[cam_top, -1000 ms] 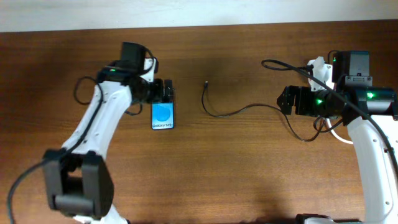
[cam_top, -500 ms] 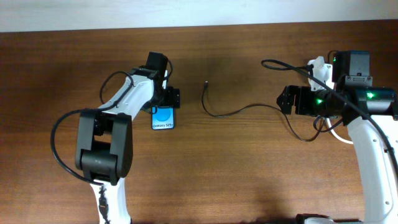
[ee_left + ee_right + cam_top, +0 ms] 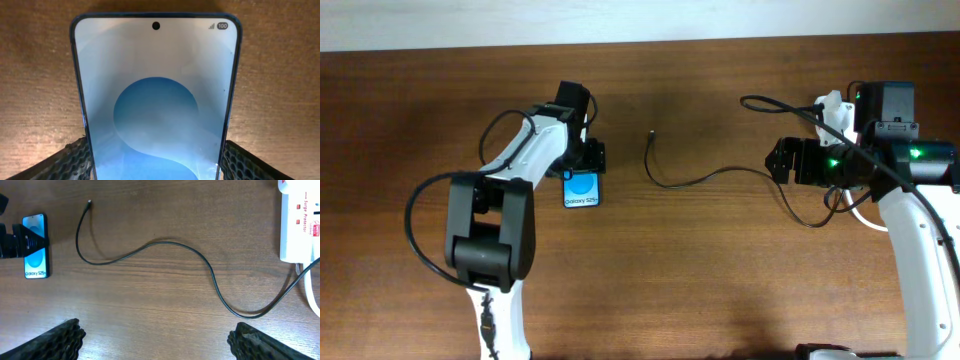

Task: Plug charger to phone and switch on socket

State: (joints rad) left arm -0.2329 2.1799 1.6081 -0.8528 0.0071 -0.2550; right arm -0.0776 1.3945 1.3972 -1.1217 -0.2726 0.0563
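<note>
The left gripper (image 3: 585, 156) is clenching the one phone (image 3: 156, 100): in the left wrist view its two textured fingers (image 3: 75, 160) are pressing against the phone's two long edges at the bottom of the frame. The phone is lying flat, screen up, left of centre in the overhead view, with the "Galaxy S25+" band at its lower end.

The right gripper (image 3: 157, 340) is hanging released at the right side, its two fingers spread wide with only bare wooden table (image 3: 150, 305) between them.

One charger (image 3: 165, 245) is snaking across the middle, its connector tip (image 3: 88, 202) lying apart from the phone. One white socket (image 3: 297, 225) is sitting at the upper right of the right wrist view, with one thick white cord (image 3: 312, 285) below it.
</note>
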